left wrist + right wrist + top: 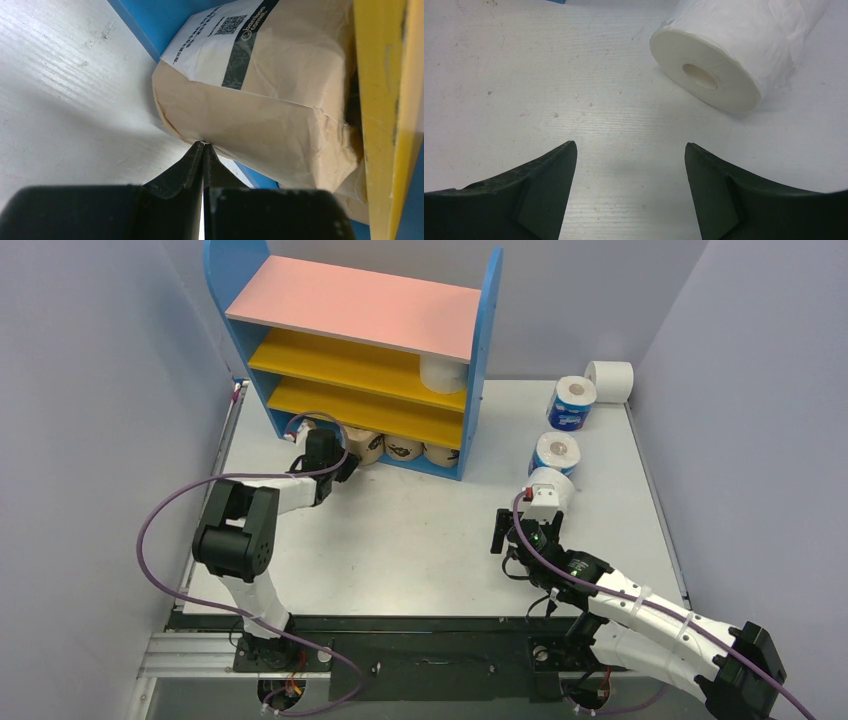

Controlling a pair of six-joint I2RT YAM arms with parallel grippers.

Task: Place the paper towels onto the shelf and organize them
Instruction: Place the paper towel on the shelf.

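Left claw (203, 145) pinched shut, tips touching tan paper-wrapped roll (260, 115) on bottom tier of blue-sided shelf (488, 330) — I'd judge a nudge | right claw (630, 145) wide, empty, facing white roll (719, 55) lying on worktop (524, 75).

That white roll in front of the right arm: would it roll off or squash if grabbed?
It probably rolls if nudged: the white roll seems to lie on its round side on the smooth table. Likely light and somewhat squashy: soft paper around a hollow core, in a crinkled wrap.
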